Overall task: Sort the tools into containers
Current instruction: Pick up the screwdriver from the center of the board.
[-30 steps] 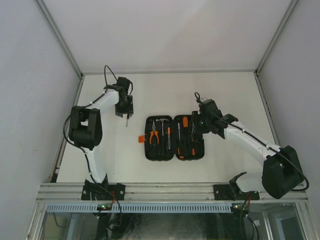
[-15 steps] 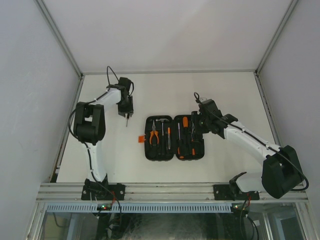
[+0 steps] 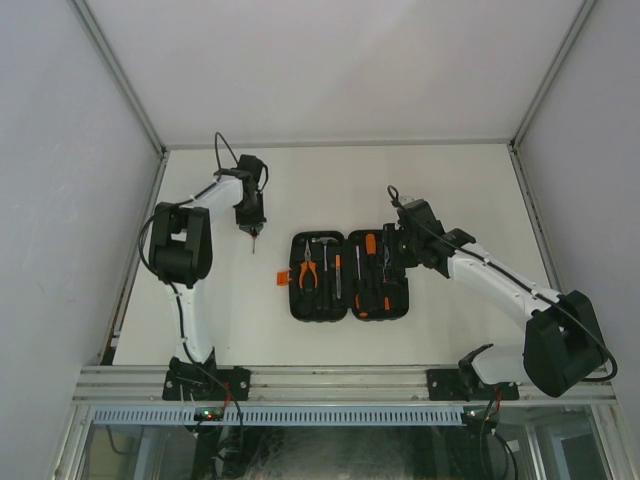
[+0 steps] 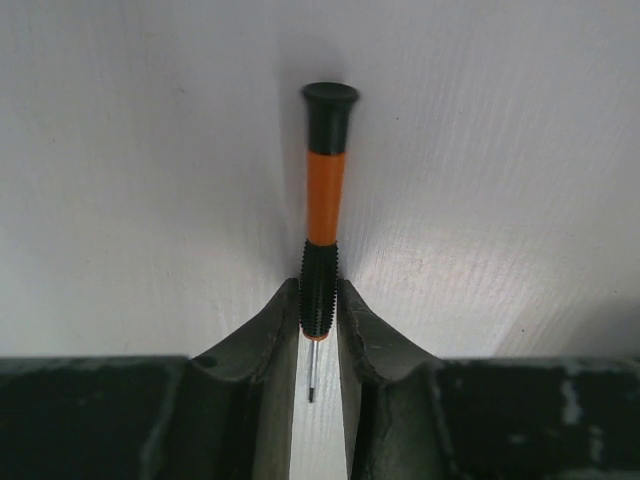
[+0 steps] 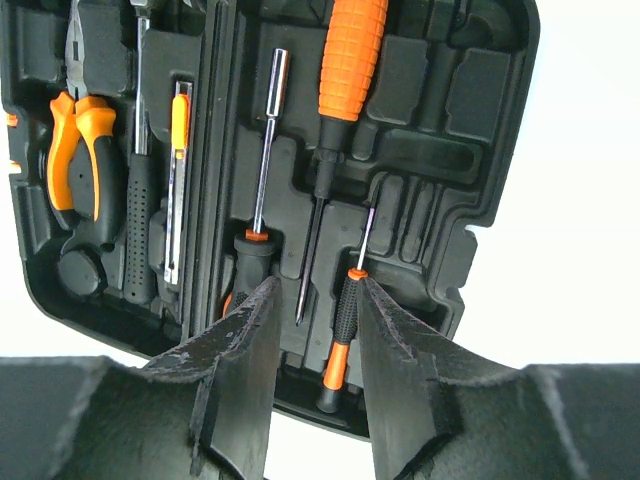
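The white bench (image 3: 400,180) carries the open black tool case (image 5: 478,110) at its centre, with the orange-handled pliers (image 5: 80,150) and several screwdrivers (image 5: 350,60) lying in its slots. The right gripper (image 5: 312,300) hangs over the case's right half, jaws partly apart and gripping nothing. Well left of the case, the left gripper (image 4: 318,300) has its jaws pressed against both sides of the black grip of a small screwdriver (image 4: 325,200) on the bench.

No readable text in any view.

No lettering, brand, number or sign can be made out: the moulded black tool case (image 5: 485,110) and the orange-and-black screwdriver (image 4: 324,190) lying on the white tabletop (image 4: 120,150) show plain surfaces only, and anything finer is too small to tell.
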